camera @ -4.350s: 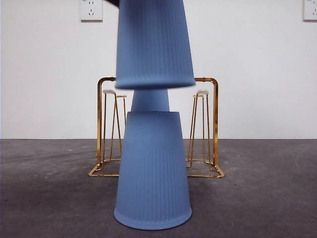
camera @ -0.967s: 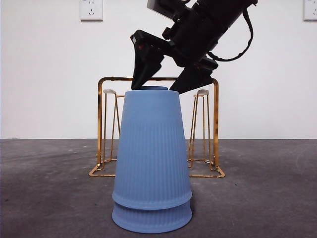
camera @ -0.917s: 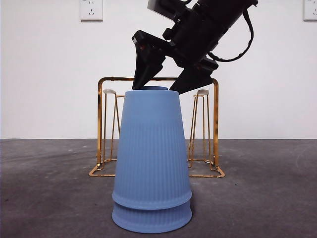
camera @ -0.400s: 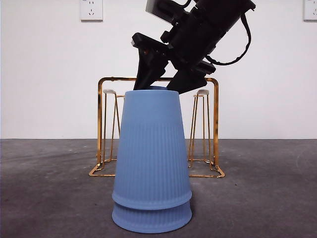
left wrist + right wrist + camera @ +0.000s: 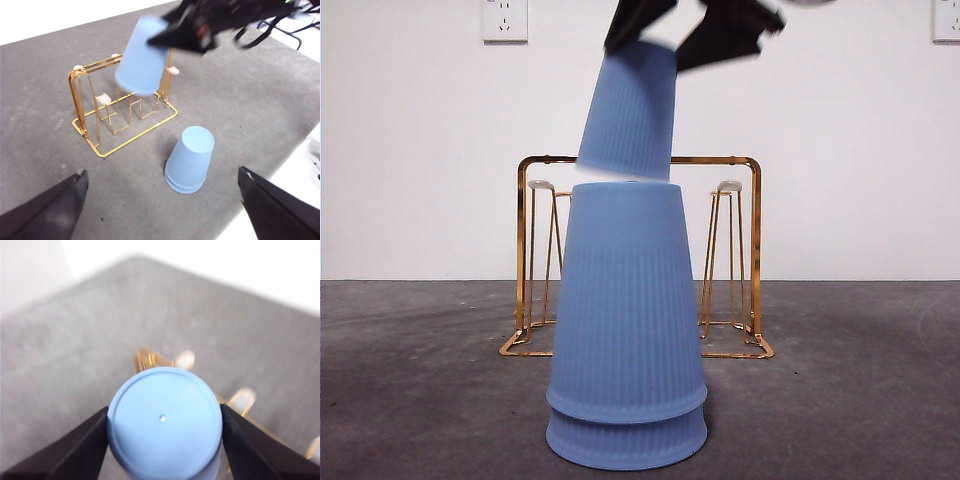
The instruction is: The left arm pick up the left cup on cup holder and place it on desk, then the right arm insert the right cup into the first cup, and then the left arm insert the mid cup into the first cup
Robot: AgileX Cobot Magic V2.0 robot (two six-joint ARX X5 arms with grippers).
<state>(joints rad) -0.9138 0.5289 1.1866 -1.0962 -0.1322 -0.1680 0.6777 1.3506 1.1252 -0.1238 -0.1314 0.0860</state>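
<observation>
Two blue ribbed cups stand upside down, nested as one stack [image 5: 627, 330] on the desk [image 5: 840, 400], in front of the gold wire cup holder [image 5: 740, 260]. A third blue cup [image 5: 625, 110] hangs tilted above the holder's middle, with my right gripper [image 5: 660, 30] shut on its top end. In the right wrist view that cup [image 5: 165, 440] fills the gap between the right gripper's [image 5: 164, 411] jaws. My left gripper [image 5: 162, 173] is open and high up, looking down at the stack [image 5: 190, 160], the cup holder [image 5: 100, 110] and the held cup [image 5: 141, 55].
The holder's white-tipped prongs [image 5: 728, 187] stand bare on both sides. A white wall with sockets [image 5: 504, 20] lies behind. In the left wrist view the desk's edge [image 5: 280, 170] runs close to the stack.
The right gripper has shut on the middle cup behind the stack and lifted it up off the holder, tilting it. The two-cup stack has not moved.
</observation>
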